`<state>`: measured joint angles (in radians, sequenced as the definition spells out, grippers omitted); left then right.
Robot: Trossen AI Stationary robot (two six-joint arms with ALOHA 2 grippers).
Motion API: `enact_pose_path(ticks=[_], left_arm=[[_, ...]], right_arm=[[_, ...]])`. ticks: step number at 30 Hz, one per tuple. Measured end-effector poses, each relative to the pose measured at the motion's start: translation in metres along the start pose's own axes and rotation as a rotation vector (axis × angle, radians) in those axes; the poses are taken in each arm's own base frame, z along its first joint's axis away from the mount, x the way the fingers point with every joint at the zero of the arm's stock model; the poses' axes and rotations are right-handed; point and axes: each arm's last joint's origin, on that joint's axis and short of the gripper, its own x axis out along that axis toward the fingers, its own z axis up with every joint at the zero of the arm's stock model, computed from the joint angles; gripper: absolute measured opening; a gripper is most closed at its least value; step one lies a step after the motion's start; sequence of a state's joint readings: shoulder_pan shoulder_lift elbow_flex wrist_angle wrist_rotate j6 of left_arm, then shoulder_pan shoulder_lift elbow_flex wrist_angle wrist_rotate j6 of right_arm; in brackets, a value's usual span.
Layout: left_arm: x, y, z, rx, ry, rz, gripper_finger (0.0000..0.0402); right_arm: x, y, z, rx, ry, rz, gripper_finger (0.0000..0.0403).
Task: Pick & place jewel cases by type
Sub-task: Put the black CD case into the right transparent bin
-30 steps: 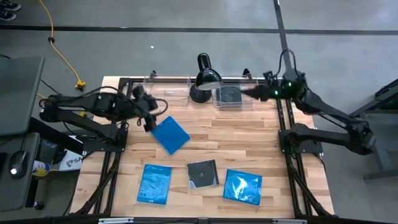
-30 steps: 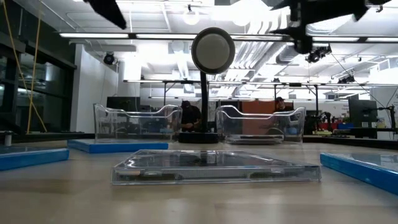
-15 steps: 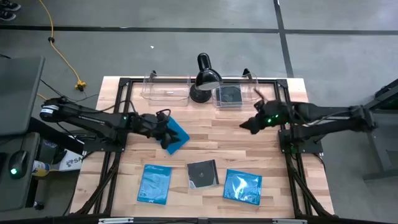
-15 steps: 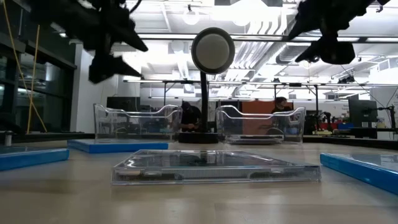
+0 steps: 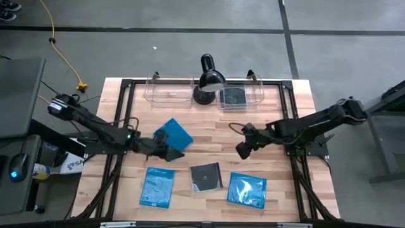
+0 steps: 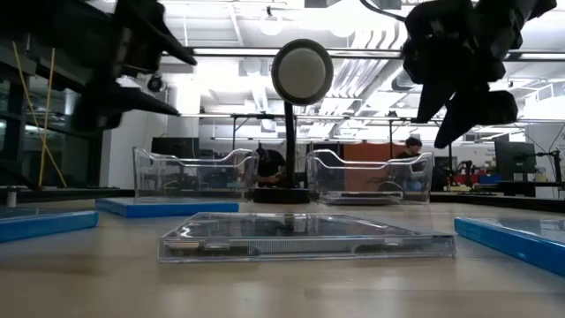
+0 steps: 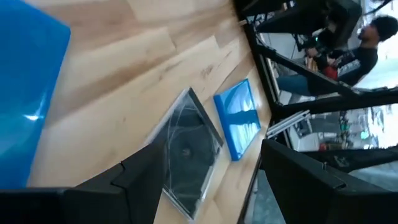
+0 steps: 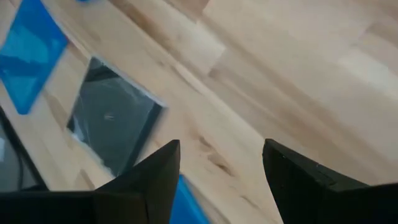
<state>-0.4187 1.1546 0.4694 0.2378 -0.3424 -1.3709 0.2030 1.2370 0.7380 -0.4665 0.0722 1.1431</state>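
Since a second ago both our arms have swung in from the back of the desk (image 5: 278, 136) toward its middle: our left claw (image 5: 166, 152) now hangs at the near edge of the tilted blue case (image 5: 173, 135), and our right claw (image 5: 243, 149) hovers over bare wood, near the dark case (image 5: 206, 177) in the front row. Both claws are spread and carry nothing. That dark case lies flat between two more blue cases, one to its left (image 5: 157, 187) and one to its right (image 5: 247, 189), all apart from each other. One dark case already sits in the right clear bin (image 5: 240, 97) at the back; the left bin (image 5: 169, 94) looks bare, so we judge sorting barely started, with four cases on the desk left to place. The black lamp (image 5: 207, 79) stands between the bins, something to steer round; the middle of the desk is otherwise open.
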Motion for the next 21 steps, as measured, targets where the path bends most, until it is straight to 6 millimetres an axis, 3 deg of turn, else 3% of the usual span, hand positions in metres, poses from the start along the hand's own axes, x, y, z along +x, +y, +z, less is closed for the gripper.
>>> enact_pose_path(ticks=[10,16,21], left_arm=[[0.011,0.014,-0.054,-0.13,0.067,0.114,0.0255],[0.039,0.008,-0.076,-0.122,0.138,0.173,0.0255],[0.067,-0.006,-0.091,-0.115,0.164,0.114,0.0255]], right_arm=[[0.021,0.021,-0.017,0.109,-0.049,0.069,0.0211],[0.039,0.027,-0.027,0.166,-0.021,0.081,0.0211],[0.055,0.034,-0.035,0.205,-0.013,0.12,0.0211]])
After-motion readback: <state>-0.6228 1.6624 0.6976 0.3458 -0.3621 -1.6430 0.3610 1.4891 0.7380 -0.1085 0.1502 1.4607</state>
